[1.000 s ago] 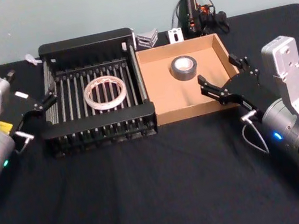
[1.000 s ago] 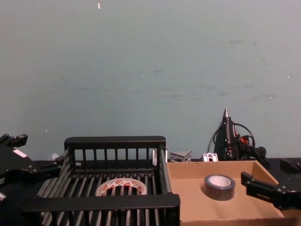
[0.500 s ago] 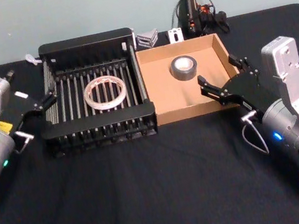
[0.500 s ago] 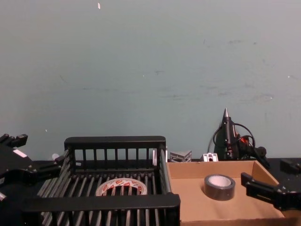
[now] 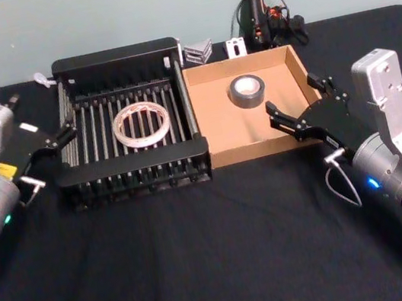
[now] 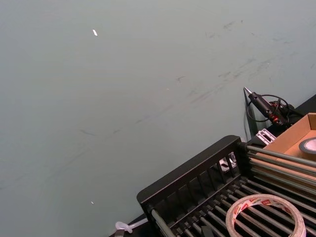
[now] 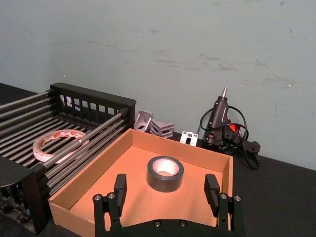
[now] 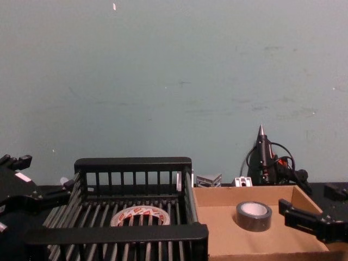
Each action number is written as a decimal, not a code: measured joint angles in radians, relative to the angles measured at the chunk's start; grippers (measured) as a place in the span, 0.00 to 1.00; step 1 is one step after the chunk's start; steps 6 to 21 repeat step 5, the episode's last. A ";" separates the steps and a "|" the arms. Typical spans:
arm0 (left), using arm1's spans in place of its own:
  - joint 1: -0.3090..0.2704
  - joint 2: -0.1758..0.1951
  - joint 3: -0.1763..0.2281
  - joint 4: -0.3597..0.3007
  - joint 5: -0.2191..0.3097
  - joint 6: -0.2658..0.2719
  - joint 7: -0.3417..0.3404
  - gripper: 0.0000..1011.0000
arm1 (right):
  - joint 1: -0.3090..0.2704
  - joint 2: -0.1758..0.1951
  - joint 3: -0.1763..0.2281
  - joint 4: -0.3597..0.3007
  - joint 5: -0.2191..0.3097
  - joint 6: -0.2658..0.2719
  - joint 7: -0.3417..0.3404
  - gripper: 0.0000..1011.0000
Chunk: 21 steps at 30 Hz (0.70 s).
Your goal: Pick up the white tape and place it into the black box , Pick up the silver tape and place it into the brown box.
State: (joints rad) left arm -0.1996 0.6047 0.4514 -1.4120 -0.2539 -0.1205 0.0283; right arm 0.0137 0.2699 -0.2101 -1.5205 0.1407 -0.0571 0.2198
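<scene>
Both placements look done: white tape (image 5: pixel 141 123) in black box (image 5: pixel 114 57), silver tape (image 5: pixel 246 90) in brown box (image 5: pixel 214 129). Left tool (image 5: pixel 47 147) and right tool (image 5: pixel 304 109) spread wide, empty; only retreat toward worktop's front edge remaining.

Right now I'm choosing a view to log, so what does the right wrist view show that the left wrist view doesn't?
Right wrist alone: the right hand, open at the brown box's near wall, the whole box floor, and grey brackets. Left wrist alone: a white clip on the table beside the black box. Both: the white tape in the black box, the silver tape in the brown box, and the glue gun.
</scene>
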 joint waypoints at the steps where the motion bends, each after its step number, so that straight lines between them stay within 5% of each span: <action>1: 0.000 0.000 0.000 0.000 0.000 0.000 0.000 0.99 | 0.000 0.000 0.000 0.000 0.000 0.000 0.000 0.99; 21: 0.000 0.000 0.000 0.000 0.000 0.000 0.000 0.99 | 0.000 0.000 0.000 0.000 0.000 0.000 0.000 0.99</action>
